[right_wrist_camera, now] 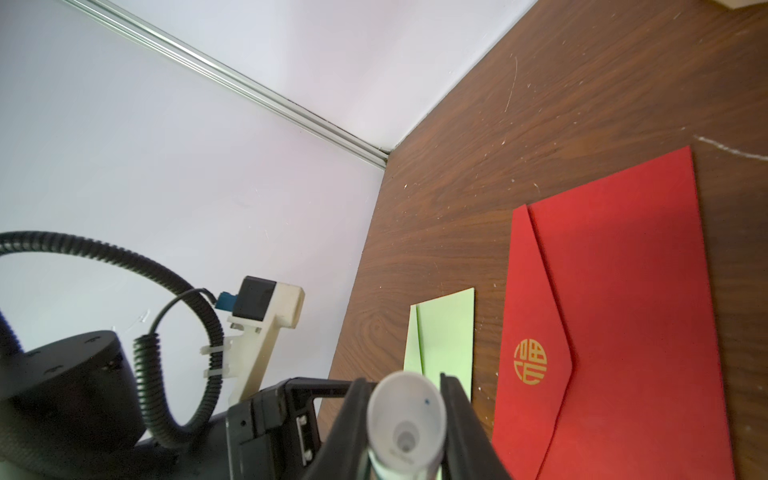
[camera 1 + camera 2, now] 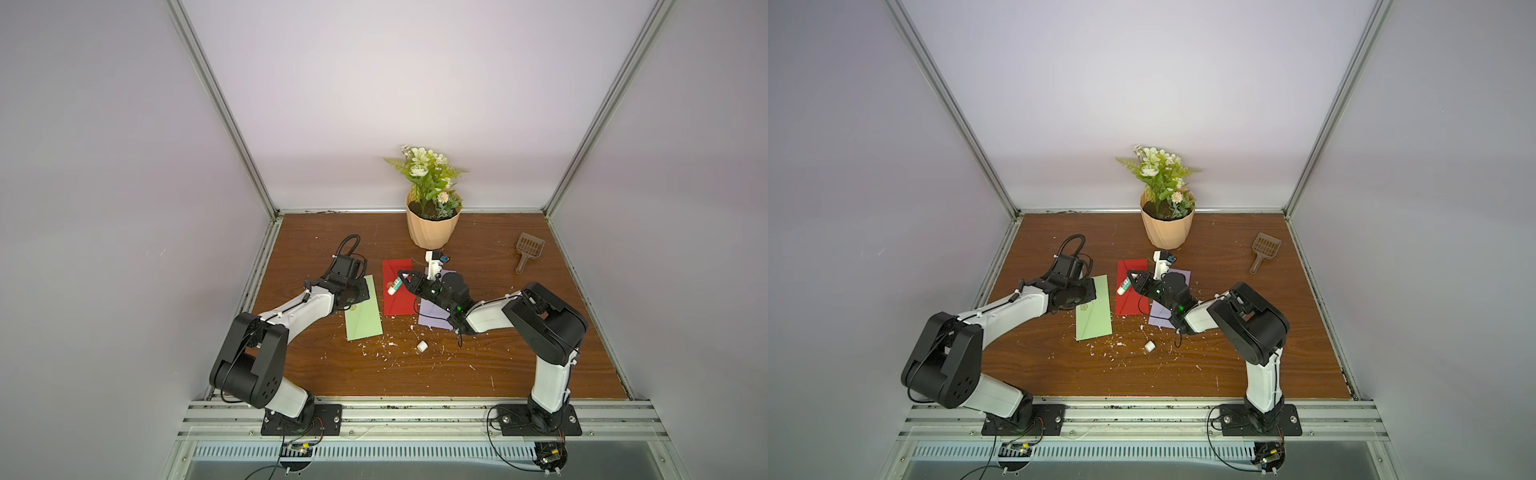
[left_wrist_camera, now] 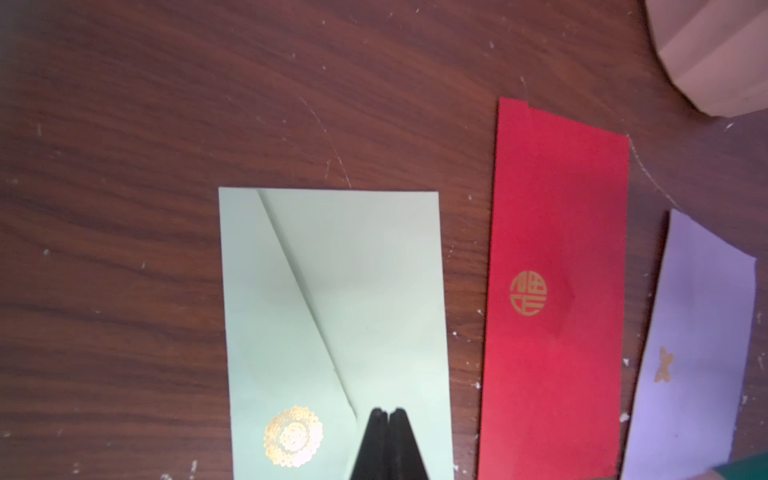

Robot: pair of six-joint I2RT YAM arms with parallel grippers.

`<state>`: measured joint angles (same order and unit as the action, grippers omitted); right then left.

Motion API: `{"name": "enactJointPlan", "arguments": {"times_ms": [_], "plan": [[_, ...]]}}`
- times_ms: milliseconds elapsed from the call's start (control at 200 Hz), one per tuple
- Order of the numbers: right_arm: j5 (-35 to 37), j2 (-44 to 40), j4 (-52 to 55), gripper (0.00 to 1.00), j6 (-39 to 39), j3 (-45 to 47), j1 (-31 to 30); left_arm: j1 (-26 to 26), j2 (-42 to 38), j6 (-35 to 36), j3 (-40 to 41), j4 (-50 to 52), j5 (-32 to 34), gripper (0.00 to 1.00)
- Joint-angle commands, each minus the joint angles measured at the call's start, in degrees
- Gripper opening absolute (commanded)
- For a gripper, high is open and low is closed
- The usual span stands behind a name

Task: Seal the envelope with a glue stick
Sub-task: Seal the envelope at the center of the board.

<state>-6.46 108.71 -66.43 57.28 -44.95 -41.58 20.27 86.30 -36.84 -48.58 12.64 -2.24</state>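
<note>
- Over the red envelope (image 2: 397, 308), your right gripper (image 2: 402, 279) pinches the glue stick (image 2: 394, 286). Its long axis runs slantwise, with the white end angled down toward the robot's left and the near edge of the desk (image 2: 478, 374).
- That end does not touch the paper.
- Your left gripper (image 3: 388, 415) is pressed together and empty above the green envelope (image 3: 374, 270); both top views hide it under its wrist.
- The right arm partly covers the purple envelope (image 2: 429, 318).
- The pot (image 2: 432, 232) holds a flowering plant (image 2: 428, 174).
</note>
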Motion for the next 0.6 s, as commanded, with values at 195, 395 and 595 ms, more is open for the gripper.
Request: {"name": "enactJointPlan", "arguments": {"times_ms": [195,395,595], "plan": [[-1.56,-2.18,-2.66,0.00,-1.11,0.00,0.21,0.29,0.79,1.63,1.27,6.73,5.66,0.00],[-1.60,-1.85,-2.55,0.00,-1.03,-0.40,0.25,0.29,1.19,1.27,3.41,4.94,3.91,0.00],[-1.55,-1.88,-2.24,0.00,-1.18,-0.21,0.19,0.40,2.56,0.37,4.39,1.74,0.75,0.00]]}}
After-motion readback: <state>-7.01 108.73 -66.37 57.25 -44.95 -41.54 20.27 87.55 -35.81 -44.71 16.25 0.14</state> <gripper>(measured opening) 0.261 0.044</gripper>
